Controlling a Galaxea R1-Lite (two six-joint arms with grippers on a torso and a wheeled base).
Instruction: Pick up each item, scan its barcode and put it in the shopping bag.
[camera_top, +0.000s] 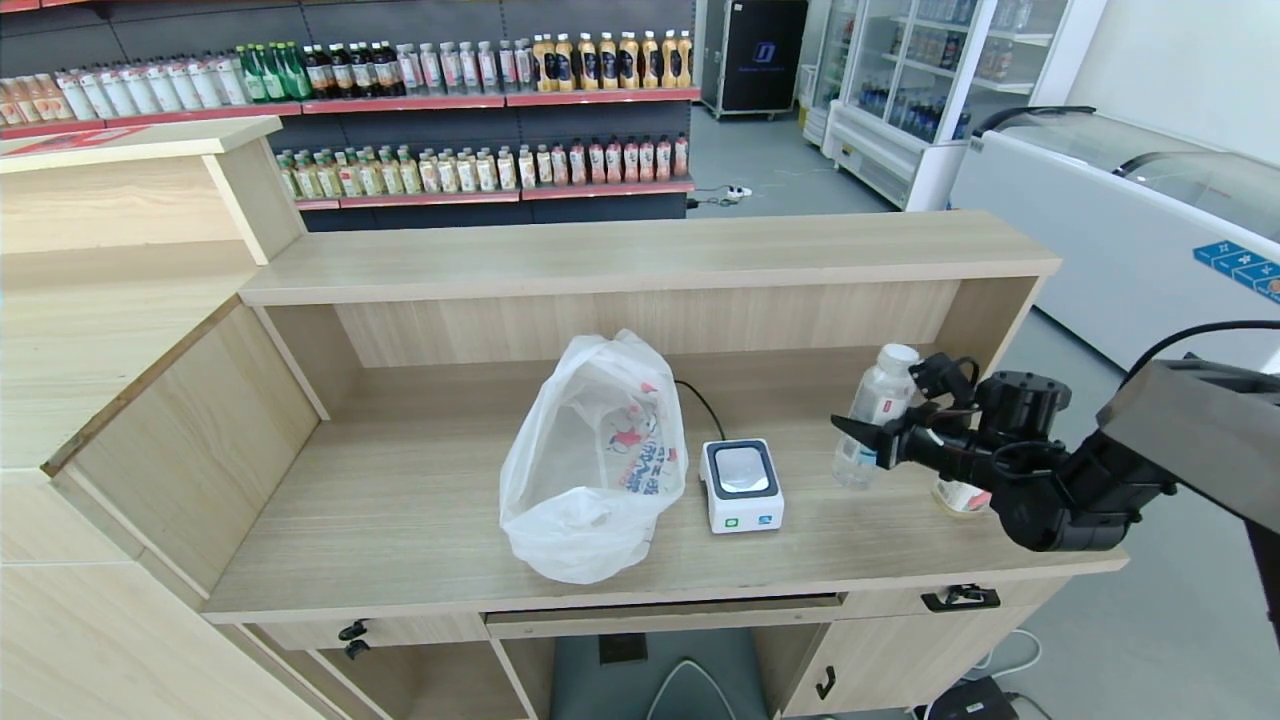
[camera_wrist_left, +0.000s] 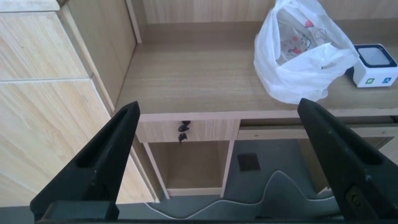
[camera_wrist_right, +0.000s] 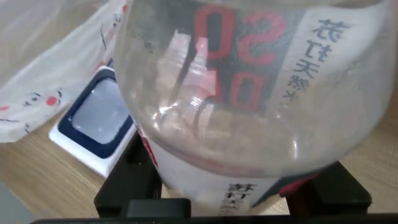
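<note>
R claw (camera_top: 858, 435): fingers closed on both sides of the clear water bottle (camera_top: 880, 395), gripping at the label, about mid-height. Bottle sits between my fingers, white cap up, tilted a bit to the right. Can't tell if the base is touching the counter (camera_top: 400, 520). R wrist view: bottle (camera_wrist_right: 249, 93) right up against the cam, dark fingers either side of it.

Bottle is at the right end of the counter, just right of the scanner (camera_top: 742, 483). Scanner is white w/ a dark window facing up. Shopping bag (camera_top: 595, 460) stands just left of the scanner, white plastic, mouth open.

Small white-and-red item (camera_top: 960, 495) behind my R arm, mostly hidden.

L claw (camera_wrist_left: 217, 106): fingers spread wide, nothing in them. Hangs off the counter's near-left edge, well apart from the bag (camera_wrist_left: 298, 56).
</note>
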